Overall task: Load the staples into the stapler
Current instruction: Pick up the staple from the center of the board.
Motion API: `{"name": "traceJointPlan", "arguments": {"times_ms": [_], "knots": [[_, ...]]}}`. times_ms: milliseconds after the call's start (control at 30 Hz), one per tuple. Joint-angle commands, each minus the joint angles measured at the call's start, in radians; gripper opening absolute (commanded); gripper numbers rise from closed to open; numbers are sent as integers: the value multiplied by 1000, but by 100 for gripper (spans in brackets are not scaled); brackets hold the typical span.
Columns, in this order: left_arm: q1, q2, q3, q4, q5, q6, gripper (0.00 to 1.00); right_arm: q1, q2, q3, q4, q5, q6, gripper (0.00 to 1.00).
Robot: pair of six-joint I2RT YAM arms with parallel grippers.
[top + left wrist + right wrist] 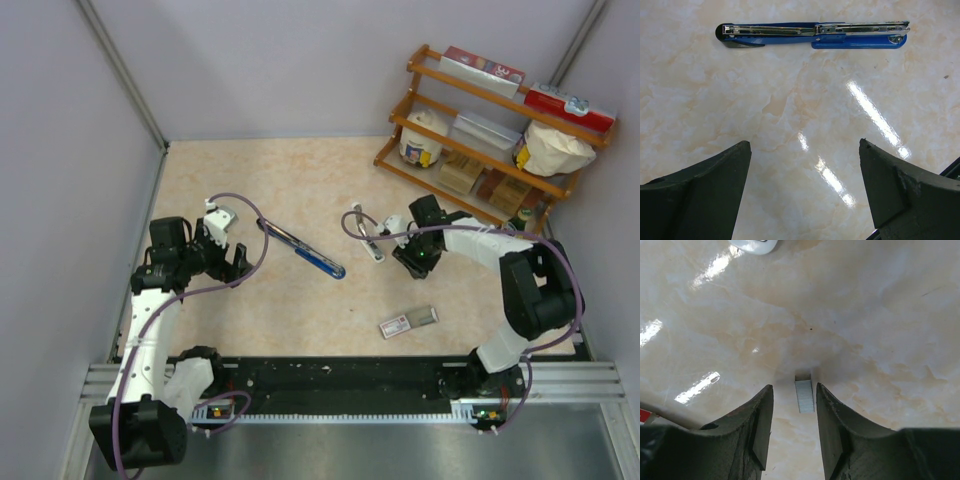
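Well, grey walls (300, 60) enclose a glossy marbled tabletop (300, 170) bearing the stapler (303, 248).

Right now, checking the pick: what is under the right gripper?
The staples show between the right gripper's open fingers, table behind; the fingers cover what lies beside them.

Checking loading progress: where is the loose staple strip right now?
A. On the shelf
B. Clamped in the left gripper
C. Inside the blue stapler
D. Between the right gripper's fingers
D: the right wrist view shows the strip in the gap between the fingers of the right gripper, just over the table.
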Motion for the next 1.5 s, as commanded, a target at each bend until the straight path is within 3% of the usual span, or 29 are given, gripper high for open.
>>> {"name": "traceJointPlan", "arguments": {"times_ms": [0, 700, 1067, 1467], "knots": [[3, -12, -9, 29, 27, 3, 92, -9, 49, 32, -9, 28, -27, 40], [6, -14, -11, 29, 27, 4, 93, -11, 57, 10, 68, 5, -12, 31], [11, -14, -9, 29, 28, 4, 93, -43, 61, -6, 69, -29, -15, 14], [13, -6, -9, 31, 27, 4, 93, -46, -18, 14, 45, -84, 24, 10]]}}
